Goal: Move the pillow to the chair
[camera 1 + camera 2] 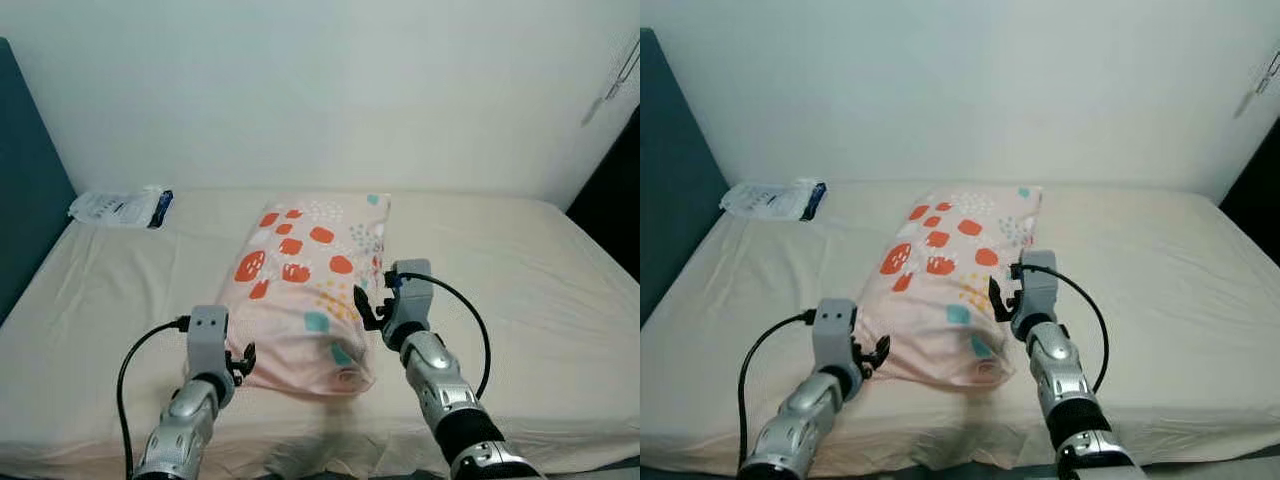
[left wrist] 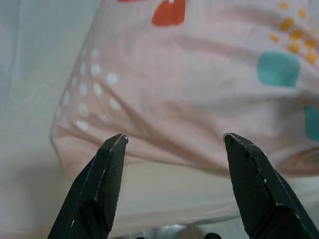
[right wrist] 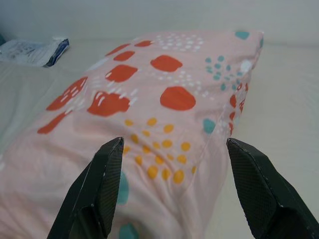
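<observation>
Between my two grippers lies the pillow [image 1: 305, 290], flat on the bed [image 1: 520, 280]. Left gripper [image 2: 174, 144] has fingers spread at its near left corner; right gripper [image 3: 174, 149] spread wide over its right edge. Beyond, far left: white packet [image 1: 120, 208].

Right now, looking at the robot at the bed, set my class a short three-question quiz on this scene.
1. True or false: the pillow already lies on a chair.
2. Are both grippers open or shut?
3. What lies at the bed's far left corner? A) white packet B) book C) cup

Key:
1. False; it lies on the bed.
2. Open: the left gripper at the pillow's near left corner, the right gripper at its right edge.
3. A, the white packet.
</observation>
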### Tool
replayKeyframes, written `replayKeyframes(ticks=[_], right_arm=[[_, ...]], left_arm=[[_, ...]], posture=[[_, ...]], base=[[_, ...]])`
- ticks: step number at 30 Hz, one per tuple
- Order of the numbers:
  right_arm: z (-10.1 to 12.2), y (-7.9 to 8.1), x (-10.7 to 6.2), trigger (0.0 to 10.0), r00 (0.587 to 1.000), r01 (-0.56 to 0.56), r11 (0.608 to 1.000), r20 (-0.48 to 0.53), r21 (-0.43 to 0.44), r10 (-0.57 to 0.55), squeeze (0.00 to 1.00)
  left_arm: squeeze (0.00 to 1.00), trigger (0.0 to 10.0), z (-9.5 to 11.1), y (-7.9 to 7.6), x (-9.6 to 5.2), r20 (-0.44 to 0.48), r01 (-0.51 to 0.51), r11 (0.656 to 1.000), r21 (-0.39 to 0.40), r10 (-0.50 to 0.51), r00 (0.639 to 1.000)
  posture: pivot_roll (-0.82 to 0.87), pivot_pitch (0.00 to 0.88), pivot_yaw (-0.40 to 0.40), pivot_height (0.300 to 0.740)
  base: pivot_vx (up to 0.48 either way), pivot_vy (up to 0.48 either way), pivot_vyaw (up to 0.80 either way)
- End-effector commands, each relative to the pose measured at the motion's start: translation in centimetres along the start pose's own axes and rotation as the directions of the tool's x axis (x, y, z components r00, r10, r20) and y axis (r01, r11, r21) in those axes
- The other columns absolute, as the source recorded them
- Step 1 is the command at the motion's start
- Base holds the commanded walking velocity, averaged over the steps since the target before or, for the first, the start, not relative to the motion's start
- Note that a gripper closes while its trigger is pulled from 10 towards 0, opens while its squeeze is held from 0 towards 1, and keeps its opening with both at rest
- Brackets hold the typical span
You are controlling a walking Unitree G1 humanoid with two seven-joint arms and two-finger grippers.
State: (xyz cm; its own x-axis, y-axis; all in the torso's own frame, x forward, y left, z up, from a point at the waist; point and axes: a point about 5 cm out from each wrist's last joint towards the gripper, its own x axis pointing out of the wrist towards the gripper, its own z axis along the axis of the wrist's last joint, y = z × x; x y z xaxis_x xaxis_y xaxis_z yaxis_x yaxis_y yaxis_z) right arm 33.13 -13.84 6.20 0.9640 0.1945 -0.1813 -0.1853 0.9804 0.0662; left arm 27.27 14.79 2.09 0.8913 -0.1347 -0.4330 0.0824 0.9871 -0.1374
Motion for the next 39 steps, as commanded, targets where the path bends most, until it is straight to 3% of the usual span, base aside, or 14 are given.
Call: replayKeyframes(ticks=[1,7,11,12,17,19,25,29,30,31,35,36,38,39], right_arm=[[-0.3,0.0,-0.1,10.0,1.0,-0.002,1.0,-0.017,-0.009,0.002,0.0],[-0.2,0.0,-0.1,10.0,1.0,-0.006,1.0,-0.013,-0.007,0.006,0.0],[-0.1,0.5,-0.3,10.0,0.999,-0.041,0.999,0.008,0.007,0.041,0.0],[-0.1,0.5,-0.3,10.0,0.999,-0.041,0.999,0.008,0.007,0.041,0.0],[-0.2,0.2,-0.3,10.0,1.0,-0.023,1.0,-0.007,-0.012,0.023,0.0],[-0.3,0.4,-0.4,10.0,0.999,-0.046,0.999,-0.002,-0.002,0.046,0.0],[-0.2,0.7,-0.5,10.0,0.998,-0.065,0.998,0.012,-0.019,0.065,0.0],[-0.2,0.8,-0.6,10.0,0.997,-0.076,0.997,0.022,-0.007,0.076,0.0],[-0.2,0.8,-0.6,10.0,0.997,-0.076,0.997,0.022,-0.007,0.076,0.0],[-0.2,0.9,-0.6,10.0,0.995,-0.094,0.996,0.028,-0.004,0.094,0.0],[-0.2,1.0,-0.7,10.0,0.995,-0.095,0.995,0.025,-0.013,0.095,0.0],[-0.2,0.9,-0.7,10.0,0.996,-0.091,0.996,0.023,-0.013,0.091,0.0],[-0.2,1.0,-0.6,10.0,0.995,-0.096,0.995,0.014,-0.015,0.096,0.0],[-0.2,1.0,-0.6,10.0,0.995,-0.096,0.995,0.014,-0.015,0.096,0.0]], left_arm=[[0.0,10.0,-0.2,-0.1,-0.1,-0.009,0.008,1.0,-0.002,-0.008,1.0],[0.0,10.0,-0.6,-0.9,0.1,-0.047,0.061,0.997,-0.051,-0.063,0.997],[0.0,10.0,-1.0,-1.9,0.0,-0.071,0.136,0.967,-0.216,-0.154,0.985],[0.0,10.0,-1.0,-1.9,0.0,-0.071,0.136,0.967,-0.216,-0.154,0.985],[0.0,10.0,-0.8,-2.2,-0.1,-0.039,0.176,0.922,-0.345,-0.201,0.979],[0.0,10.0,-0.4,-2.0,0.0,-0.001,0.172,0.871,-0.461,-0.195,0.981],[0.0,10.0,0.0,-1.0,0.3,0.036,0.12,0.835,-0.537,-0.119,0.992],[0.0,10.0,0.7,0.4,0.4,0.078,0.084,0.748,-0.658,-0.043,0.996],[0.0,10.0,0.7,0.4,0.4,0.078,0.084,0.748,-0.658,-0.043,0.996],[0.0,10.0,0.7,0.7,0.3,0.085,0.079,0.715,-0.695,-0.027,0.996],[0.0,10.0,0.5,1.3,0.2,0.08,0.057,0.666,-0.744,0.004,0.997],[0.0,10.0,0.4,1.5,0.1,0.081,0.051,0.643,-0.764,0.018,0.997],[0.0,10.0,0.7,1.9,-0.2,0.12,0.073,0.545,-0.835,0.051,0.991],[0.0,10.0,0.7,1.9,-0.2,0.12,0.073,0.545,-0.835,0.051,0.991]], posture=[[0.04,0.0,-0.047,0.644],[0.04,0.0,-0.05,0.629],[0.03,0.0,-0.044,0.614],[0.03,0.0,-0.044,0.614],[0.03,0.0,-0.044,0.609],[0.04,0.0,-0.047,0.604],[0.03,0.0,-0.047,0.589],[0.03,0.0,-0.045,0.584],[0.03,0.0,-0.045,0.584],[0.03,0.0,-0.044,0.579],[0.03,0.0,-0.044,0.569],[0.03,0.0,-0.044,0.569],[0.03,0.0,-0.041,0.569],[0.03,0.0,-0.041,0.569]], base=[[0.0,0.0,0.0],[0.0,0.0,0.0],[0.0,0.0,0.0],[0.0,0.0,0.0],[0.0,0.0,0.0],[0.0,0.0,0.0],[0.0,0.0,0.0],[0.0,0.0,0.0],[0.0,0.0,0.0],[0.0,0.0,0.0],[0.0,0.0,0.0],[0.0,0.0,0.0],[0.0,0.0,0.0],[0.0,0.0,0.0]])
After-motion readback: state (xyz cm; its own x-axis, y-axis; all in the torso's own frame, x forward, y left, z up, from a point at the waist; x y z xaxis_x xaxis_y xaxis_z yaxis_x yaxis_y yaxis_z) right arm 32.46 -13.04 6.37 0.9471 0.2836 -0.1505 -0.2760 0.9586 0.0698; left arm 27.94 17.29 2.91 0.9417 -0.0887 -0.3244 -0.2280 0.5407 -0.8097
